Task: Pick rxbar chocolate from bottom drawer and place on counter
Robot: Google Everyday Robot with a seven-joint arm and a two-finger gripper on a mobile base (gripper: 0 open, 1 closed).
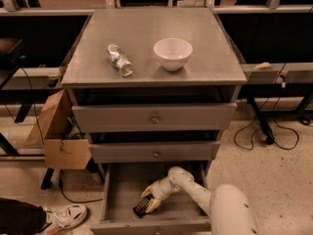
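While the bottom drawer [115,199] stands pulled out at the lower middle of the frame, your gripper [147,200] sits down inside it, low over the grey floor and a little left of the drawer's middle. The rxbar chocolate [140,208] lies on that floor at the gripper's lower-left side, a small dark bar set at a slant and touching or nearly touching the gripper's tip. You cannot tell from this view whether the gripper has closed on the bar or only stands against it. Your white arm [193,190] reaches in from the lower right, over the drawer's right wall, with the rounded body [232,214] at the bottom right of the frame. Above the open drawer, the 2 shallower drawers [195,116] are pushed in, each with 1 small knob on its front. The counter [146,33] fills the upper middle of the frame and carries 2 things: a white bowl [172,53] upright near its middle, and a silver can [120,60] lying on its side just left of the bowl, apart from it. At the left of the cabinet a cardboard box [56,143] leans with its flap open, and a white shoe [66,215] shows at the lower left. Dark cables [274,133] loop on the speckled floor at the right.
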